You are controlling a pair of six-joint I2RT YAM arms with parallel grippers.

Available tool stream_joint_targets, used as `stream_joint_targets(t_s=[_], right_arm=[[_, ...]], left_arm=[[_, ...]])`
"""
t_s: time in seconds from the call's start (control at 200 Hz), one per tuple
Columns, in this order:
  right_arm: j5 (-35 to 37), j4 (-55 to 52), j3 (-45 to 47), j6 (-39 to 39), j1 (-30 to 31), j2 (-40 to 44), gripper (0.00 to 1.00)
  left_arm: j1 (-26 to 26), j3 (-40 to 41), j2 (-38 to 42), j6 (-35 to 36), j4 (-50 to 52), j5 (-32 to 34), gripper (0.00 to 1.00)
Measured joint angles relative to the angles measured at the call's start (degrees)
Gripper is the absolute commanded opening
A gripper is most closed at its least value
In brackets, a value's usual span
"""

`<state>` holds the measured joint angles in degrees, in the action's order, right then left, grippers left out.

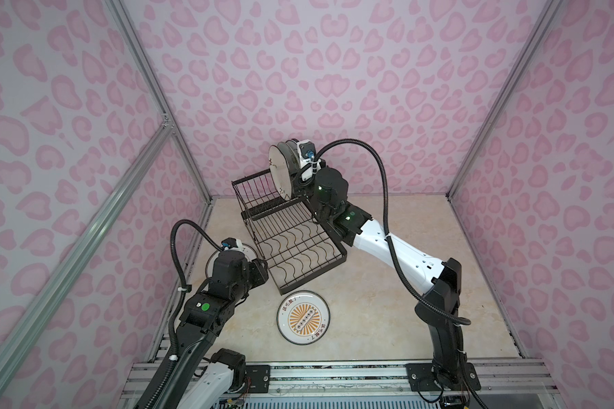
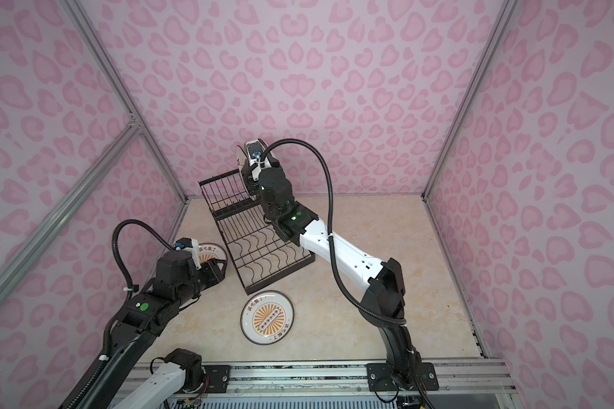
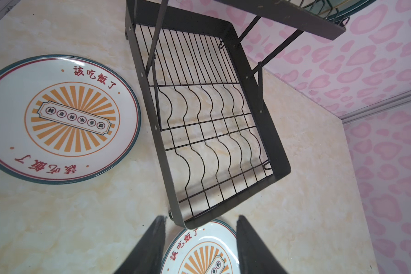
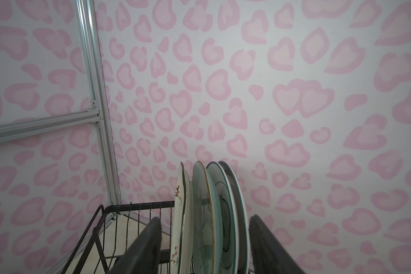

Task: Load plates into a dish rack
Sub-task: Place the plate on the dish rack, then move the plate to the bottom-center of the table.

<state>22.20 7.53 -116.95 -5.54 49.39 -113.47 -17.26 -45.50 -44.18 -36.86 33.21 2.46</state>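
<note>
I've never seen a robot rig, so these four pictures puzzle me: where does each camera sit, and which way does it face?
Both top views: high at the front, looking down on the table, dish rack, left arm and right arm.
Left wrist: on the left arm, looking down past the open left end effector at the lower tray and two sunburst plates.
Right wrist: on the right arm, facing the back wall; the right end effector straddles four standing plates.
Shared: all show the dish rack.

The sunburst plate is looking like glossy glazed ceramic. The rack is showing matt black metal wire, and the tabletop is coming across smooth, with a marble-look finish.
</note>
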Motion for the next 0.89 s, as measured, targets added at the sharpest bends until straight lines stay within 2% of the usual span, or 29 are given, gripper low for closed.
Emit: stream_joint_targets(t_s=[0.26,0.495,0.69,0.895], right_arm=[[-9.6,-0.8,17.9,9.5,-6.8,14.3,0.59],[-18.6,-1.6,33.8,18.0,-11.5,23.3,0.58],[-23.8,-2.9,46.0,24.8,-13.9,27.6,0.57],[-31.5,-3.2,53.0,30.3,-16.0,28.2,0.53]], left_arm=[[0.0,0.0,-2.1,0.0,-0.3,-1.4,0.51],[0.0,1.7,-3.1,-0.7,-0.5,-2.7,0.51],[0.0,4.0,-2.8,-1.8,0.1,-4.0,0.51],[0.0,6.9,-0.6,-2.6,2.4,-4.2,0.51]])
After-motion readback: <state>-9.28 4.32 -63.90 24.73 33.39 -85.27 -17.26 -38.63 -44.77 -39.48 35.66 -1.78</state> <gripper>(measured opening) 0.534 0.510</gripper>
